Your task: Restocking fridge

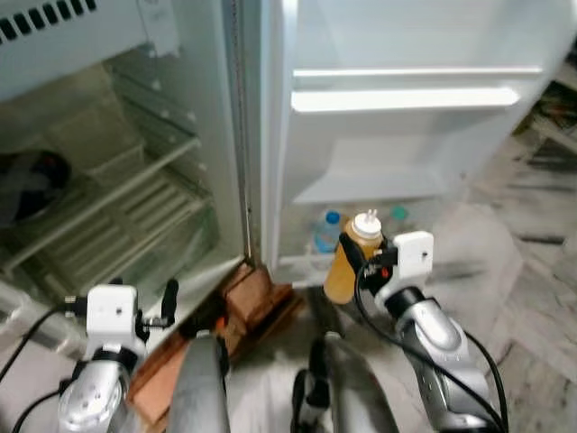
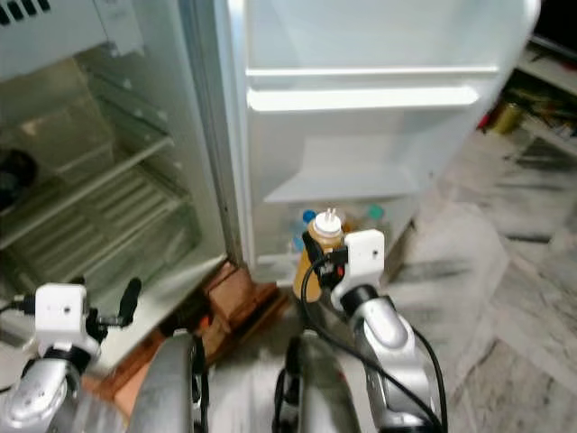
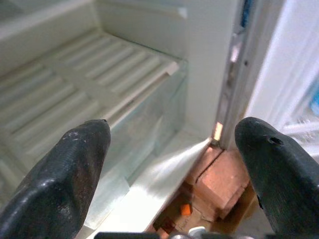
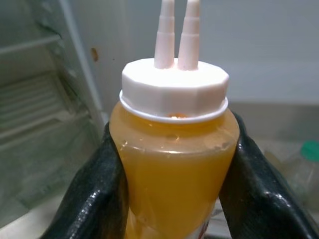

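Squeeze bottle [image 4: 172,164] of orange sauce, white twin-nozzle cap, is sitting upright between the right gripper [image 1: 361,260] fingers, clamped on both sides, in front of the open fridge door's [image 1: 406,135] lowest shelf. Left gripper [image 3: 174,174] is hovering spread wide, holding nothing, near the fridge's bottom sill [image 3: 149,184].

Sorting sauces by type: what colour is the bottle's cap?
White, with two white nozzles, atop the orange-yellow squeeze bottle held by the right pincer; clearest in the right wrist view.
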### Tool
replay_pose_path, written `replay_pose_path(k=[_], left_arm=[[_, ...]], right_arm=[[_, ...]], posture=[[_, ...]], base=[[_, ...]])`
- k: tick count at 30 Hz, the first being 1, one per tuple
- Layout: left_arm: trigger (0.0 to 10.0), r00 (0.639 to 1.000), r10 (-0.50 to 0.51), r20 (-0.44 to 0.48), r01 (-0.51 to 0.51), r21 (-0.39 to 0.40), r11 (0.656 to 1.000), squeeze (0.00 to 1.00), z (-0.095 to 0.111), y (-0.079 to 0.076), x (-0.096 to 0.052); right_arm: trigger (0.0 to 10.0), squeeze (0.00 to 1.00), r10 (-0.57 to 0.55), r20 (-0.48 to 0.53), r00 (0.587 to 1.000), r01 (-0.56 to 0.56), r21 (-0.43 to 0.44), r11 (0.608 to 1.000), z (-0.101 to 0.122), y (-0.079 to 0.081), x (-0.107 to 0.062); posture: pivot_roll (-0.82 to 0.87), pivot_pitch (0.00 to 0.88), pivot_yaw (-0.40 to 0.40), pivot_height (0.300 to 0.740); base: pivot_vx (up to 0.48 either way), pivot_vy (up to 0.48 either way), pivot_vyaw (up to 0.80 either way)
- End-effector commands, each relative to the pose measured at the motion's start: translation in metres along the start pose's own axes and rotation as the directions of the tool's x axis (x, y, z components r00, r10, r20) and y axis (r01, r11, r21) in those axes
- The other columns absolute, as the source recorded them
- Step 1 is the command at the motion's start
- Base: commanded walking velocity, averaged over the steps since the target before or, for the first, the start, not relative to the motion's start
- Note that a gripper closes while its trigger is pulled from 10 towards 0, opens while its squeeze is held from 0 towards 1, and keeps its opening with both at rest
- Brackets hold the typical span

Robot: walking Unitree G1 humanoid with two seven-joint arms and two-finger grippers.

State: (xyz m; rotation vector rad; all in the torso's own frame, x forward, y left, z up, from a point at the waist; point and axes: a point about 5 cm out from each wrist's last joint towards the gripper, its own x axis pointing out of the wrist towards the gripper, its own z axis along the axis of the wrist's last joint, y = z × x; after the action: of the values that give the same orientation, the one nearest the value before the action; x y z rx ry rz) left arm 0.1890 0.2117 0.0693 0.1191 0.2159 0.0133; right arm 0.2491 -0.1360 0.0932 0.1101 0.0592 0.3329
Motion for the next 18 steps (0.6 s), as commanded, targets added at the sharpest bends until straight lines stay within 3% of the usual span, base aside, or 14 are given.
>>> replay_pose_path(k=[1, 14, 18], left_arm=[[10.0, 1.0, -0.001, -0.019, 0.001, -0.001, 1.0, 0.0, -0.0034, -0.0011, -0.0007], [10.0, 1.0, -0.023, -0.001, 0.023, -0.007, 1.0, 0.0, -0.0021, -0.004, 0.0022], [10.0, 0.999, -0.035, 0.012, 0.035, -0.011, 0.999, 0.0, -0.0008, -0.0053, 0.0029]], right_arm=[[10.0, 0.0, 0.018, 0.02, 1.0, -0.017, -0.021, 1.0, 0.0051, 0.0003, 0.0034], [10.0, 0.0, 0.044, 0.04, 0.998, -0.042, -0.054, 0.998, 0.0084, 0.0007, 0.0104], [10.0, 0.0, 0.052, 0.045, 0.998, -0.049, -0.062, 0.997, 0.0085, 0.0019, 0.0115]], posture=[[0.09, 0.151, -0.072, 0.63], [0.09, 0.155, -0.072, 0.63], [0.09, 0.155, -0.072, 0.63]], base=[[0.0, 0.0, 0.0], [0.0, 0.0, 0.0], [0.331, 0.0, 0.0]])
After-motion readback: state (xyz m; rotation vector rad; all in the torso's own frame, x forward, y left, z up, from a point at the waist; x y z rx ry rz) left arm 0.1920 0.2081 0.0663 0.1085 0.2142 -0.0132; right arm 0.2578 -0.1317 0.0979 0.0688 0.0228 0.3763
